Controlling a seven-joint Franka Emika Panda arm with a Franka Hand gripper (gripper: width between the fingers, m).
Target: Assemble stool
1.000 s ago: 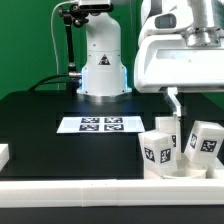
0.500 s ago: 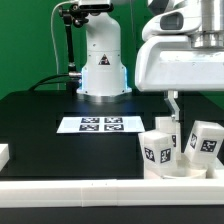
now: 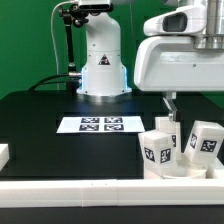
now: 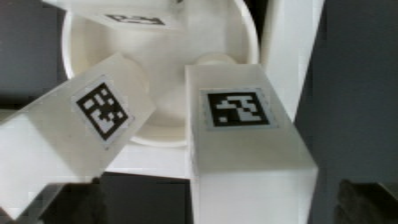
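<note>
My fingers hang spread above the stool; its legs bear square tags, the seat's rim visible in both views.

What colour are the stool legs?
White, with black-and-white square tags; stool legs show best in the wrist view.

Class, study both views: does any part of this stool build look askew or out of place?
Yes. In the wrist view, one white blocky tagged leg leans at a clear slant, while the leg beside it stands straighter. Both rise from the white round disc seat. In the exterior view the legs cluster beneath the open gripper.
</note>
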